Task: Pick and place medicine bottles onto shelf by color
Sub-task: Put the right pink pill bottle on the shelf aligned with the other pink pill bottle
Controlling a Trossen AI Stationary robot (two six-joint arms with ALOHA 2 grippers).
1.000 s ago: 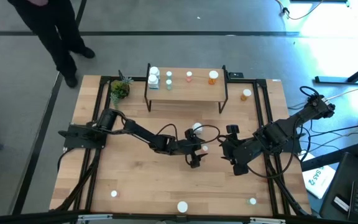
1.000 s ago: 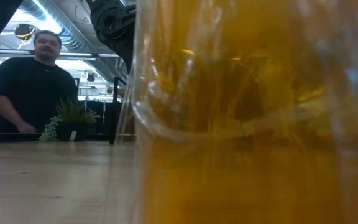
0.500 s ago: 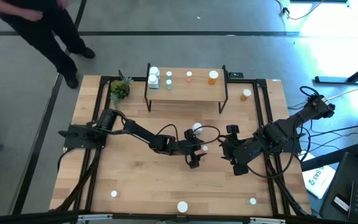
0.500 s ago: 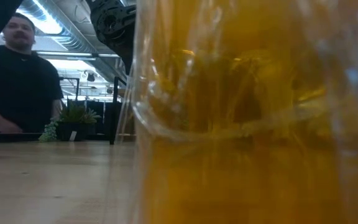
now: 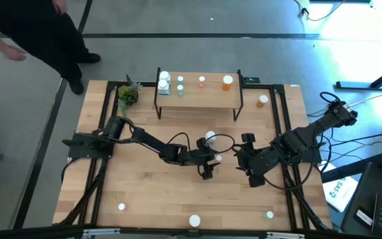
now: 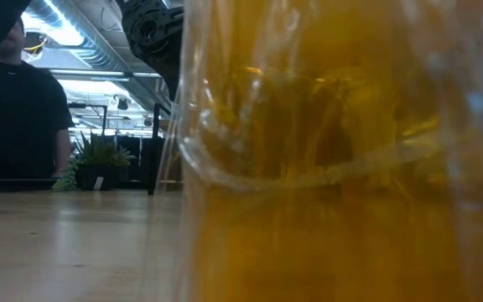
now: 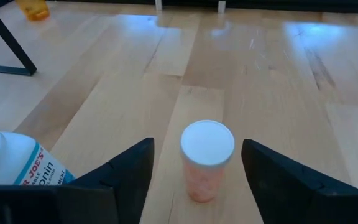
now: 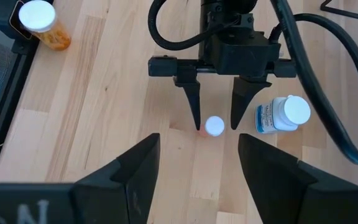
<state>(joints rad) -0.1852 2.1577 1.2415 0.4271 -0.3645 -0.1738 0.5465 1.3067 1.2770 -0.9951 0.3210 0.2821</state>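
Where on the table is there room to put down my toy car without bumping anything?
The widest bare wood lies between the two arms and the bottles by the front edge. The middle is crowded: the left gripper straddles a pink bottle, with the right gripper beside it. The shelf has bottles along its back edge.

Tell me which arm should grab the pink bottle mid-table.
Left. The left gripper already straddles the pink bottle, a finger on each side, not touching. The right gripper waits apart, facing it.
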